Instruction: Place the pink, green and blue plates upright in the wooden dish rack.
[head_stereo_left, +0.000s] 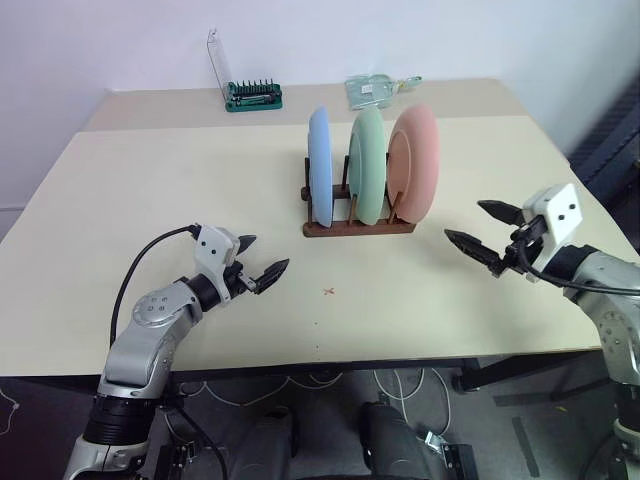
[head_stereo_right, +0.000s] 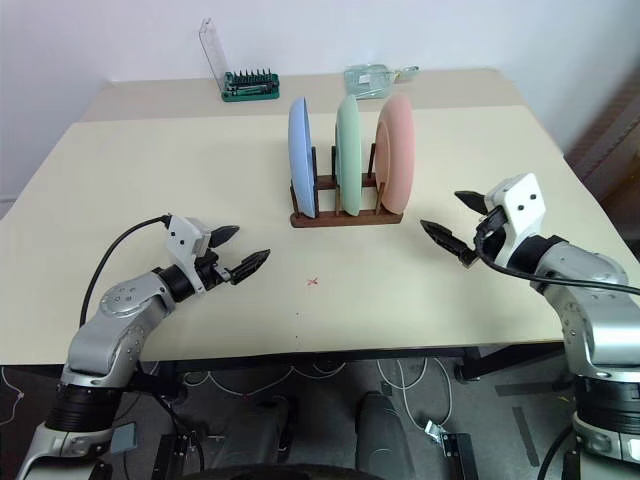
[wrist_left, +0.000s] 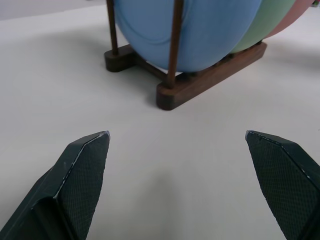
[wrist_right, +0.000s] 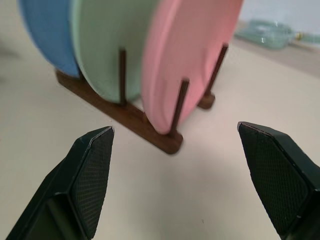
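Note:
Three plates stand upright in the wooden dish rack (head_stereo_left: 358, 228) at the middle of the table: the blue plate (head_stereo_left: 319, 165) on the left, the green plate (head_stereo_left: 367, 165) in the middle, the pink plate (head_stereo_left: 415, 162) on the right. My left gripper (head_stereo_left: 259, 262) hovers over the table to the front left of the rack, open and empty. My right gripper (head_stereo_left: 482, 232) is open and empty to the right of the rack, pointing toward the pink plate (wrist_right: 185, 55). The left wrist view faces the blue plate (wrist_left: 195, 30) and a rack rail (wrist_left: 210, 75).
A green tool holder (head_stereo_left: 253, 96) with a clear panel stands at the back of the table (head_stereo_left: 150, 200). A clear bag (head_stereo_left: 372, 90) lies at the back right. A small red mark (head_stereo_left: 328, 291) is on the tabletop in front of the rack.

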